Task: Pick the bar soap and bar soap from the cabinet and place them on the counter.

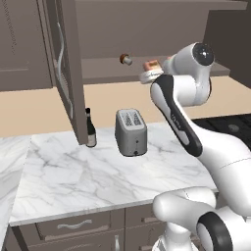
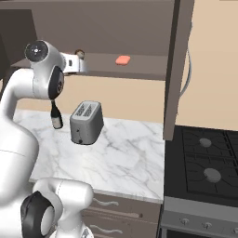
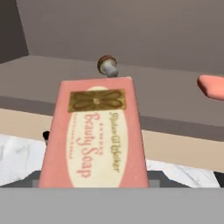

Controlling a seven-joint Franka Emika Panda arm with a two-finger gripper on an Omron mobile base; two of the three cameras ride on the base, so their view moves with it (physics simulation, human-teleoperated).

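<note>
Bar soap [image 3: 92, 135] is sitting lengthwise between my gripper's [image 1: 153, 67] jaws, grasped for carrying out of the cabinet [image 1: 63, 63]; second bar soap [image 3: 212, 86] is lying on the shelf at two o'clock.

My held salmon-pink flat bar soap [image 3: 92, 135]: cream oval label, gold-brown ornate panel at 12 o'clock; white grey-veined marble counter [image 1: 73, 181].

Toaster [image 1: 131, 132] beside bottle on counter [image 1: 73, 181]
</note>
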